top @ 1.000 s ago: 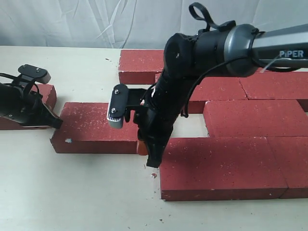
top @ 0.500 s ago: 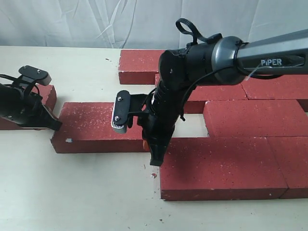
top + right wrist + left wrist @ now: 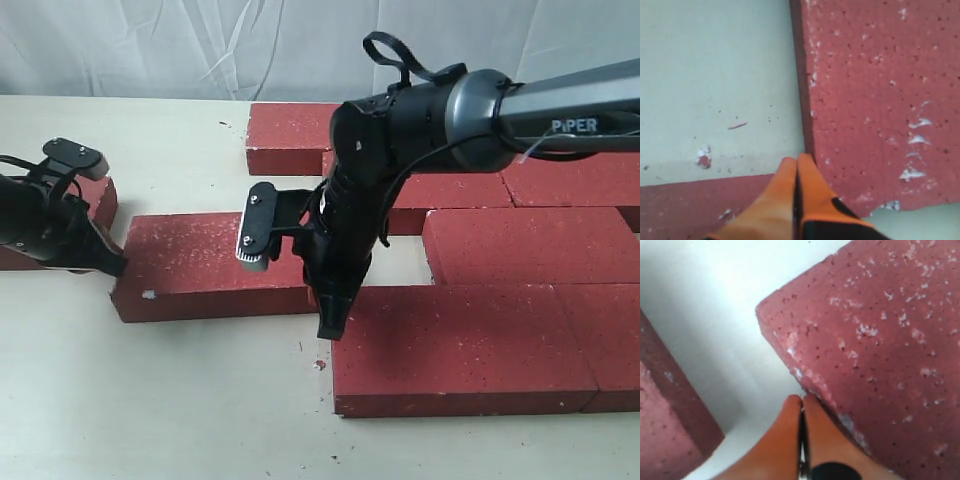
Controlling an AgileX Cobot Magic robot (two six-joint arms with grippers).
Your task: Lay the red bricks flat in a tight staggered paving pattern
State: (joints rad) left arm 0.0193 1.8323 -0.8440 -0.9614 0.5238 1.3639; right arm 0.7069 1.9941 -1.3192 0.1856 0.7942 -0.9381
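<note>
A loose red brick [image 3: 200, 265] lies flat and slightly skewed at the left of the middle. My left gripper [image 3: 112, 265] is shut, its orange fingertips [image 3: 810, 405] touching that brick's [image 3: 880, 340] left end. My right gripper [image 3: 328, 322] is shut and points down at the loose brick's right end, beside the back-left corner of the front-row brick [image 3: 450, 345]. In the right wrist view the shut tips [image 3: 796, 161] sit at the edge of the front-row brick [image 3: 875, 100], with the loose brick [image 3: 690, 210] beside them. Several bricks [image 3: 530, 245] lie paved at the right.
Another red brick [image 3: 100, 200] lies at the far left, partly under my left arm, also seen as a brick corner [image 3: 665, 435]. A small red chip [image 3: 320, 365] lies on the table [image 3: 150, 400] by the front-row brick. A bare gap [image 3: 400, 258] sits left of the third-row brick.
The loose brick has slid to the right toward the paved bricks and turned slightly. My right gripper has shifted right with it; my left gripper stays at the brick's left end.
</note>
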